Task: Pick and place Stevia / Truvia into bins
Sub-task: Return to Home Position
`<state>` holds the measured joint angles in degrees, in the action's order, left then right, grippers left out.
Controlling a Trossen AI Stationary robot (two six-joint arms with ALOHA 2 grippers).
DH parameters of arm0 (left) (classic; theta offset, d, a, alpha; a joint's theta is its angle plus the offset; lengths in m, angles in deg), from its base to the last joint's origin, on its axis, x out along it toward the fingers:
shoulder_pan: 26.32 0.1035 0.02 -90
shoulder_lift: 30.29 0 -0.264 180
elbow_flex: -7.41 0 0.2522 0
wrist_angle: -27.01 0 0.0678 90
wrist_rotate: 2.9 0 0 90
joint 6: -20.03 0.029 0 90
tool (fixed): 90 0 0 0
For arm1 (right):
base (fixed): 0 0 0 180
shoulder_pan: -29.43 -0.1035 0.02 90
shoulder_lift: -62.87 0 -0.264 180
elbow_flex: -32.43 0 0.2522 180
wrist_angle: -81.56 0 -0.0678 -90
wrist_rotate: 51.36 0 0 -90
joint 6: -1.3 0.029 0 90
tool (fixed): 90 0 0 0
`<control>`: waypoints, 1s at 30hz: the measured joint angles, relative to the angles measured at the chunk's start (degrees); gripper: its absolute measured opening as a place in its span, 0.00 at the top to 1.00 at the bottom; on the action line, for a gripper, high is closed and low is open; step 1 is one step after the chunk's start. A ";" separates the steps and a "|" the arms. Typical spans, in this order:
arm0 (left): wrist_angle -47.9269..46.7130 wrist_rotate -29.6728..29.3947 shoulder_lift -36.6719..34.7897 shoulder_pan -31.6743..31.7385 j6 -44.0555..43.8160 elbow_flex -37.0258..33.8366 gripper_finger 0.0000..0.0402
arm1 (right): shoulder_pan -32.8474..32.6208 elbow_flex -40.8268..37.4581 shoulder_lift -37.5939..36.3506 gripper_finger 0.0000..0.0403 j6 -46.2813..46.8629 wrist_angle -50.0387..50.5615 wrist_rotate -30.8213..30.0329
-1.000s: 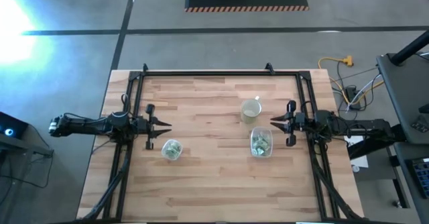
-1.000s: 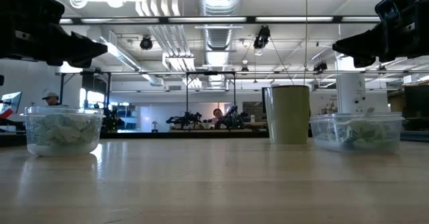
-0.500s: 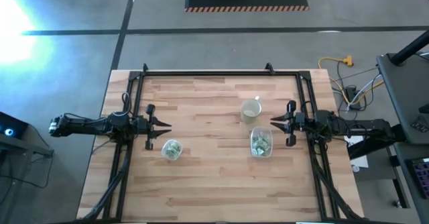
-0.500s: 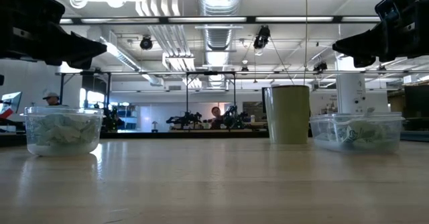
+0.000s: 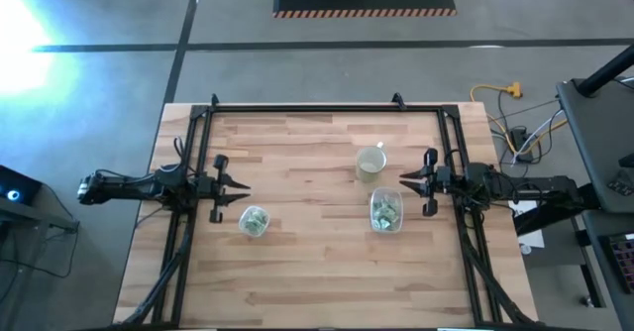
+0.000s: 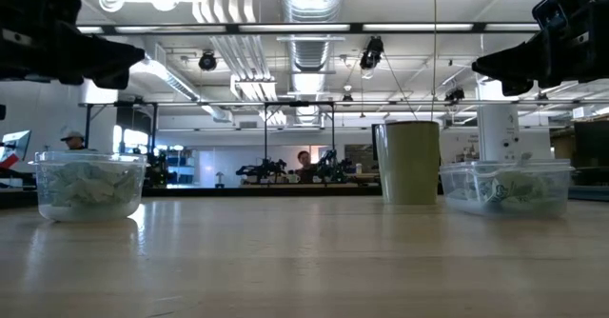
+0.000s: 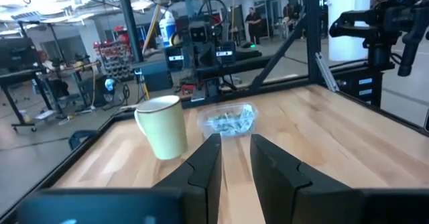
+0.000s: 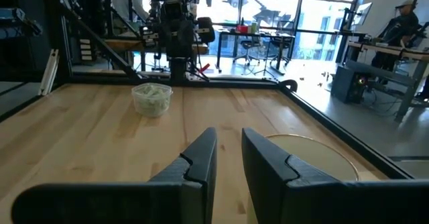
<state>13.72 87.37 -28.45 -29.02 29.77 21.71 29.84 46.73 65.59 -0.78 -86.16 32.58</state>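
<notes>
- Packets [image 6: 88, 180] of pale green and white paper lie heaped inside the two clear tubs. I see none loose on the bench [image 5: 307, 272], so I judge that the sorting is finished, or almost.
- Left claw [image 5: 239, 194] hangs above the bench near its own side edge and points toward the middle. Its fingers [image 7: 201, 170] are a little apart, with nothing between them.
- The round tub [image 5: 254, 221] stands just past the tips of this claw, lower than them and a little aside of their line. The claw does not touch it.
- Right claw [image 5: 405, 179] hangs near the opposite edge and also points inward. Its fingers [image 8: 198, 160] are slightly apart too, and they hold nothing.
- The rectangular tub [image 5: 385, 212] sits just ahead of the right claw's tips, on one side of their line. The mug [image 5: 370, 162] sits ahead on the other side. Both are below the claw and apart from it.
- Both claws are high and close to the edges, probably because this is a resting pose. It leaves the middle of the bench free, and the fingers cannot knock a tub.
- Loose, empty fingers fit an arm that has nothing more to carry.
- Each tub stands near one claw, I suppose so that each arm needs only a short reach to drop a packet in.
- The mug seems to play no part in the job.
</notes>
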 joint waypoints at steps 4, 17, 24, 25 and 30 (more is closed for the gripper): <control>-0.07 0.00 0.30 0.00 -0.37 0.00 0.84 | 0.00 0.00 0.00 0.85 0.10 -0.01 -0.01; 3.17 -0.35 2.04 0.00 -0.35 -0.09 0.84 | 0.00 0.00 0.00 0.85 0.04 0.00 0.00; 3.54 -0.31 2.16 0.00 -0.35 -0.09 0.84 | 0.00 0.00 -0.02 0.85 0.11 -0.01 -0.01; 3.56 -0.29 2.26 0.00 -0.35 -0.09 0.84 | 0.00 0.00 -0.02 0.85 0.01 -0.01 0.00; 3.56 -0.23 2.28 0.00 -0.35 -0.09 0.84 | 0.00 0.00 0.00 0.85 -0.01 -0.01 -0.01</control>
<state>17.28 87.14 -26.17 -29.02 29.41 21.62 29.84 46.73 65.59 -0.78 -86.18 32.57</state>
